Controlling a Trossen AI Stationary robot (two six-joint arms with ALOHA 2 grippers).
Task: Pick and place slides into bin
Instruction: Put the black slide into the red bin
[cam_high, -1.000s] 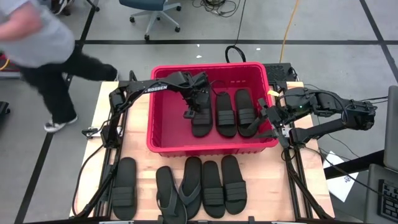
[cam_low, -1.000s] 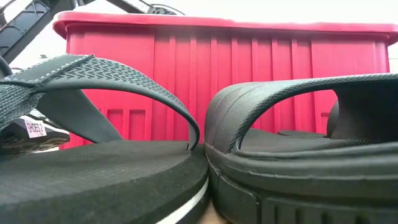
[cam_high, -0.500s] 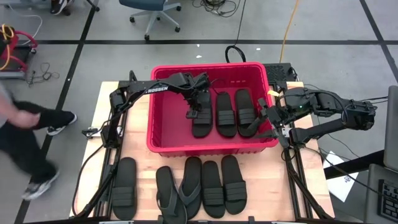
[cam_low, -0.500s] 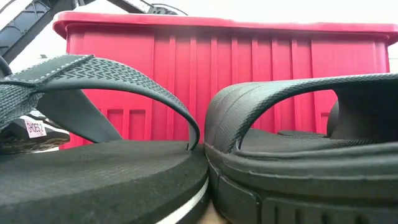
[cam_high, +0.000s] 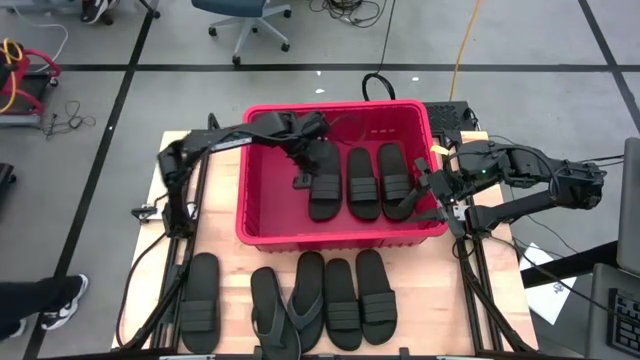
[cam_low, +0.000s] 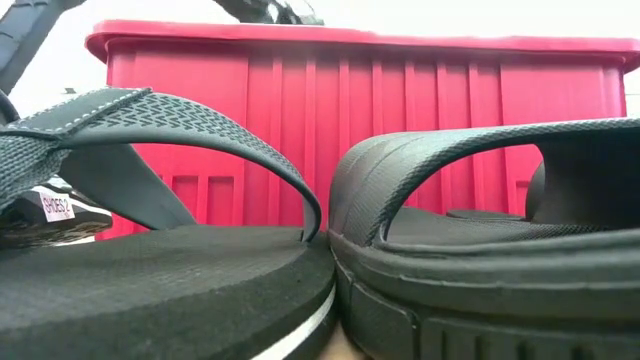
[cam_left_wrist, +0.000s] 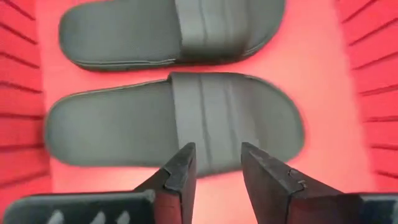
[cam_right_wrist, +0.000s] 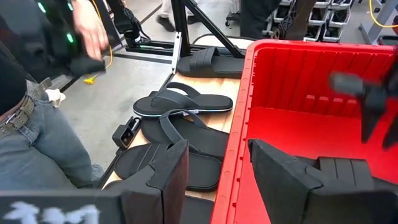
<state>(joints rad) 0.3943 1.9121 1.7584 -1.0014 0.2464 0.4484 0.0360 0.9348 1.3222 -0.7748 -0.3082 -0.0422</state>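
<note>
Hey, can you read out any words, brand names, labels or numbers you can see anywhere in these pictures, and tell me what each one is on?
"SHOES" (best guess, small and tilted): white tag at the left edge of the low view, behind the thong sandal.
White lettering on the left arm in the high view: too small to read.
The slides and the bin: no readable text.

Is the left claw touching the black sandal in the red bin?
Apart. In the left wrist view the left gripper stands open above the sandal, which lies flat on the bin floor, with neither finger on it.
</note>
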